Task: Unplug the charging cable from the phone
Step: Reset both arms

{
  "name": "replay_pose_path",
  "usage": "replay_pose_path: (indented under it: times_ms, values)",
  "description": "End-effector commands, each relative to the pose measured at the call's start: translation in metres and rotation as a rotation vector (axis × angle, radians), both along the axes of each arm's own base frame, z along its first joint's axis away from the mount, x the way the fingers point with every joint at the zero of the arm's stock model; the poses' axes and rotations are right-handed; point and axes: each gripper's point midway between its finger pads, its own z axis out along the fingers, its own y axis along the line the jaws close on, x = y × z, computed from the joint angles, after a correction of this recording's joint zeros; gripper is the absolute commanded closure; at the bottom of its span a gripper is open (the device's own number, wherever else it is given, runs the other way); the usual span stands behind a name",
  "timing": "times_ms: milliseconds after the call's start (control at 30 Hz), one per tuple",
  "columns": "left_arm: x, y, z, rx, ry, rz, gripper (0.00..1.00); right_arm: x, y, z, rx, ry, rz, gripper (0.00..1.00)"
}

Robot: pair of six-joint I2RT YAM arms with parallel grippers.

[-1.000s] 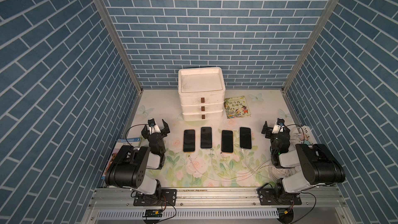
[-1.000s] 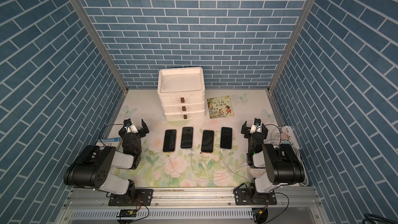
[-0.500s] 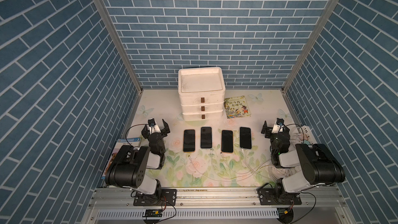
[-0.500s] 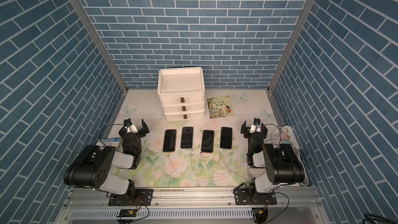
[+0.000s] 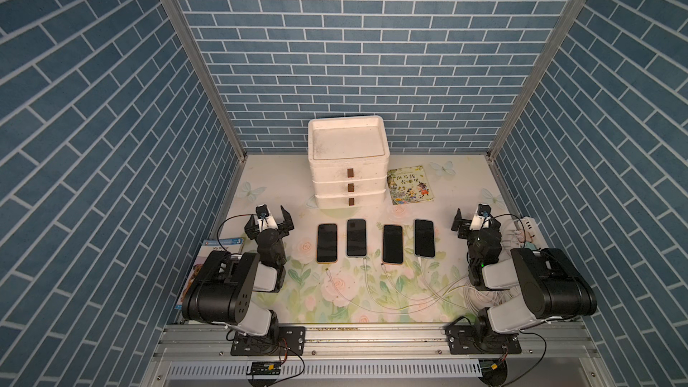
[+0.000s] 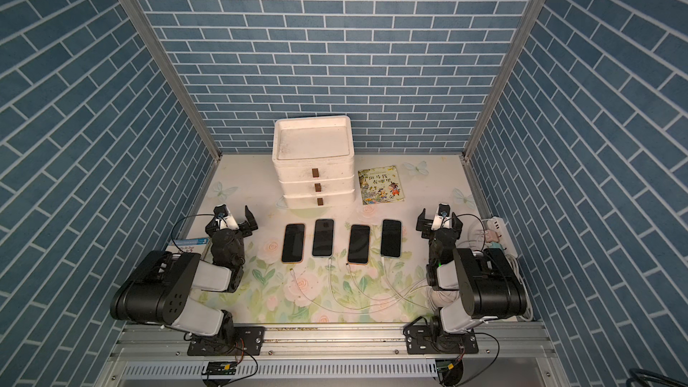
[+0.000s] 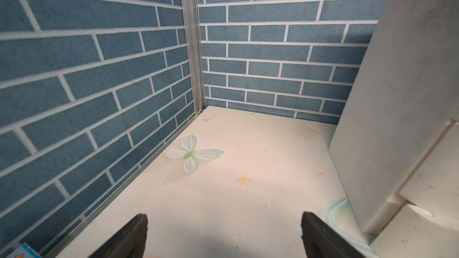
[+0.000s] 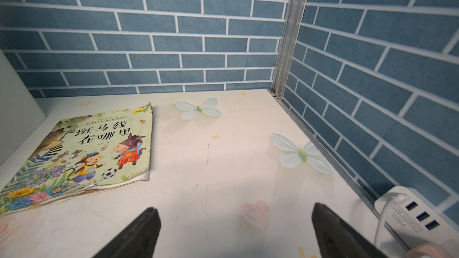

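Note:
Several black phones [image 5: 356, 238] [image 6: 323, 237] lie face up in a row mid-table in both top views. White charging cables [image 5: 394, 292] [image 6: 357, 292] run from their near ends off to the right. The leftmost cable's plug [image 5: 327, 271] lies loose, just short of its phone [image 5: 327, 243]. My left gripper [image 5: 268, 219] [image 6: 231, 221] [image 7: 223, 222] stands open and empty, left of the row. On the row's right my right gripper [image 5: 476, 219] [image 6: 439, 221] [image 8: 236, 210] is open too, holding nothing. Neither wrist view shows a phone or a charging cable end.
A white three-drawer unit [image 5: 348, 165] stands behind the phones, with a picture book [image 5: 409, 184] [image 8: 82, 155] beside it. A white USB socket strip [image 5: 528, 230] [image 8: 407, 214] lies by the right wall. Another book [image 5: 208, 258] lies at the left wall.

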Motion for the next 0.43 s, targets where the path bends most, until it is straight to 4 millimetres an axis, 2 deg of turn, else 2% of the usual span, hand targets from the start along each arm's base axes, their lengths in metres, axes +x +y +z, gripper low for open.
replay_pose_path:
  times_ms: [0,400]
  values:
    - [0.0026,-0.0016,0.0055,-0.004,-0.023,-0.007,0.00,0.0040,0.0030,0.0114,-0.024,-0.038,0.015,0.00]
    - [0.0026,-0.0017,0.0055,-0.004,-0.023,-0.008,0.00,0.0045,0.0036,0.0108,-0.024,-0.035,0.019,0.01]
